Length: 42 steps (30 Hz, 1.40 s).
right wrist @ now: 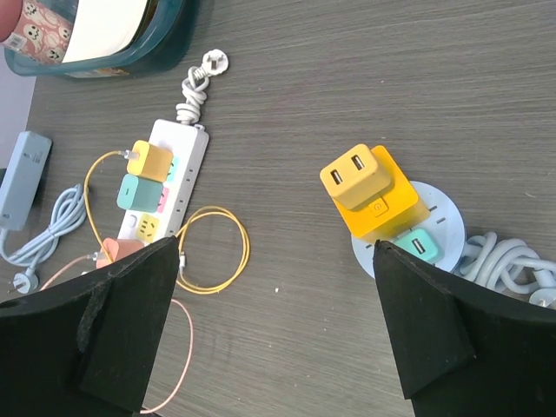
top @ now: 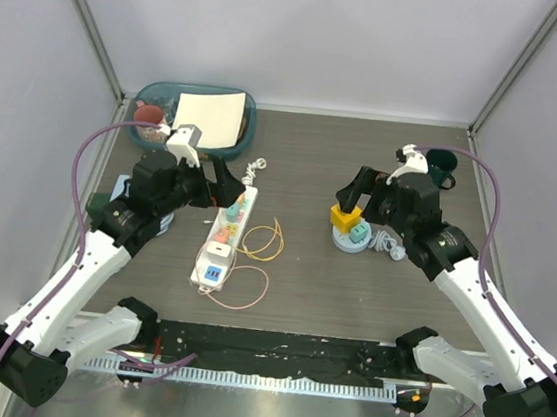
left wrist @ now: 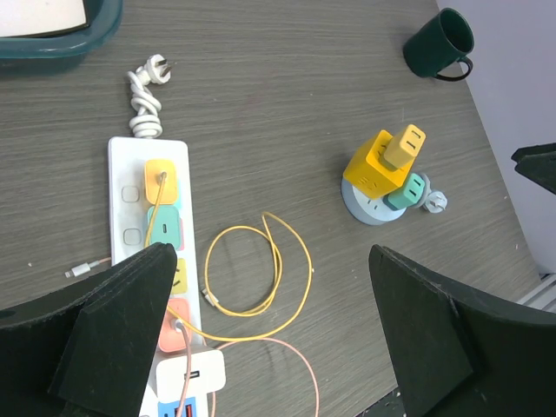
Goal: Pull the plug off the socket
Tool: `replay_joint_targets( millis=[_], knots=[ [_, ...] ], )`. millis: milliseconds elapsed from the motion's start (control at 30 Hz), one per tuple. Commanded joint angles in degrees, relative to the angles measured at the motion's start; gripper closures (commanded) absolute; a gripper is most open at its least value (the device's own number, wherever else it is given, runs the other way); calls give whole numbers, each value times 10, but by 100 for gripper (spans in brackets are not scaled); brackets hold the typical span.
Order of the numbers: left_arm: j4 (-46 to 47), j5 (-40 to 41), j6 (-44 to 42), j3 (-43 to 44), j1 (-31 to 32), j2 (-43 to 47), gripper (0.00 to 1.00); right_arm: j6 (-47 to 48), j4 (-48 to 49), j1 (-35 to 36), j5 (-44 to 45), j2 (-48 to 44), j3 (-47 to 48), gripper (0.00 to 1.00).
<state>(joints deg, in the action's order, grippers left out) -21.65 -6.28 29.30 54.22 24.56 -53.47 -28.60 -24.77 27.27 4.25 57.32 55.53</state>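
Top external view: left gripper [top: 223, 187] is hovering over the far half of the power strip [top: 225, 235], jaws spread wide and gripping nothing. The right gripper [right wrist: 276, 252] is hanging above the yellow cube [right wrist: 382, 195] on its round base [right wrist: 439, 217], jaws likewise spread and empty.

The white plug [left wrist: 191, 373] is sitting in the strip toward its near end, between a pink charger [left wrist: 178, 323] and the blue outlet face [top: 213, 274].

A teal bin [left wrist: 102, 26] at the far-left corner of the desk [top: 349, 297] is holding a cream sheet [top: 211, 115] and a pink patterned item [right wrist: 39, 30]. A dark green mug [left wrist: 439, 42] is standing upright at the far right; its inside is too dark to read.
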Motion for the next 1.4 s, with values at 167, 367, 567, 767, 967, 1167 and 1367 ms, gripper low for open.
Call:
replay_joint_targets(
  millis=[167, 367, 567, 767, 967, 1167, 1367],
  knots=[
    [26, -9, -12, 6, -3, 14, 0, 2, 14, 1, 23, -16, 4, 0],
    [27, -8, -10, 6, -2, 2, 0, 16, -18, 1, 124, 11, -4, 2],
    [-5, 14, 5, 48, 57, -45, 3, 37, -75, -11, 144, 118, 54, 9],
    [-31, 16, 5, 158, 114, -160, 4, 67, -32, -21, 99, 131, 1, 37],
    [-14, -56, 27, 258, 117, -291, 10, 64, 9, -96, -24, 66, -75, 41],
    [-16, -91, 22, 317, 134, -390, 12, 94, 72, -101, -54, 60, -104, 24],
    [-56, -38, 23, 290, 134, -380, 15, 95, 86, -100, -82, 78, -65, 22]
  ],
)
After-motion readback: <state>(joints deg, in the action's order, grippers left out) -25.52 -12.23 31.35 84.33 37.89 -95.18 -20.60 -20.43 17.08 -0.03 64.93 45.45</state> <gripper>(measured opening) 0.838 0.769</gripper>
